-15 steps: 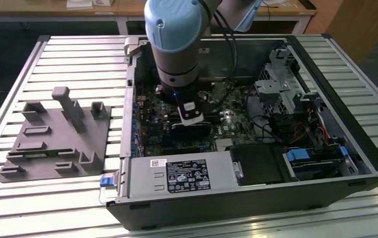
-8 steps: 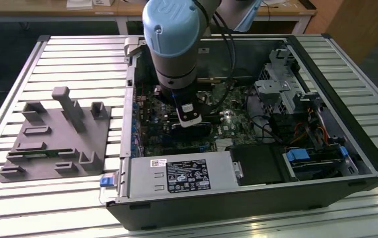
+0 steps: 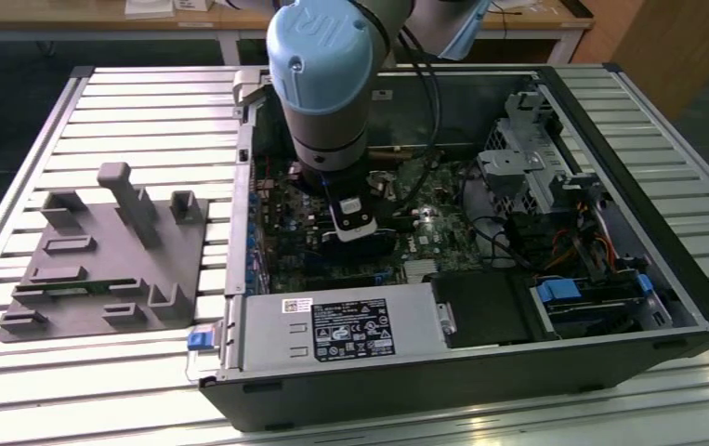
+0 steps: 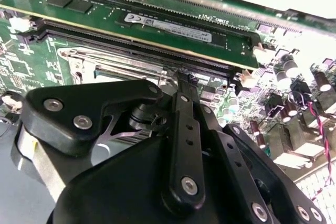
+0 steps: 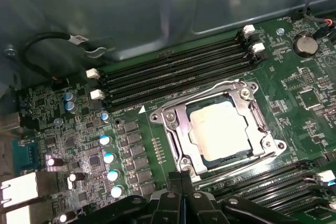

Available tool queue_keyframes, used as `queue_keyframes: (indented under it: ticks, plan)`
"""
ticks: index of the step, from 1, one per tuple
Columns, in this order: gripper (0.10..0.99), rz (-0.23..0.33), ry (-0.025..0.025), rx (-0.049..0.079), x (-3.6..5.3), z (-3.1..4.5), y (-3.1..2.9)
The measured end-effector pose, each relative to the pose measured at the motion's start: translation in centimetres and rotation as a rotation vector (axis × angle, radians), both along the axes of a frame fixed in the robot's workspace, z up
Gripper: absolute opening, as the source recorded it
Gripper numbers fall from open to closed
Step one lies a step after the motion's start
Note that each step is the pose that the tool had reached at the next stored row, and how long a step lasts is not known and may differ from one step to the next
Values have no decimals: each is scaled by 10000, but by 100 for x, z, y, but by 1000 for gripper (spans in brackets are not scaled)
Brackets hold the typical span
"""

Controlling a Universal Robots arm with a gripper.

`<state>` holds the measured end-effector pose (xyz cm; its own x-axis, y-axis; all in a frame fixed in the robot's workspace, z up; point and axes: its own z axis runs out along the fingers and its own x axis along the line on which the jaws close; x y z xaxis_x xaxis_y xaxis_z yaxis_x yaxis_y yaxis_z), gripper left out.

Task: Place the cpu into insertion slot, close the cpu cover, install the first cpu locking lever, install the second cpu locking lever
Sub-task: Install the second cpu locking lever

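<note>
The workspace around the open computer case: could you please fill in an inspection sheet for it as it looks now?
Surface: slatted metal table carrying the open computer case.
Job's things: cpu sits in the insertion slot on the green board; cpu cover lies down around it, chip showing through its window.
Clutter: grey fixture block at the exterior view's left of the case.
Grippers: gripper shut, fingertips together at the socket's edge.
Cables: black arm cable; orange and black wires by the drive bay.
Surroundings: wooden bench behind the table.
</note>
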<state>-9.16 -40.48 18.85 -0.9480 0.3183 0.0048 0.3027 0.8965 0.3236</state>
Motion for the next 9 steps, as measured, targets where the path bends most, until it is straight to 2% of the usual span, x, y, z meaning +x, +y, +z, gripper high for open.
queue_keyframes:
  ticks: [6, 9]
  plan:
    - [106, 0, 2, 0, -2, -8, 0]
    - [106, -1, -1, 5, -1, 54, 1]
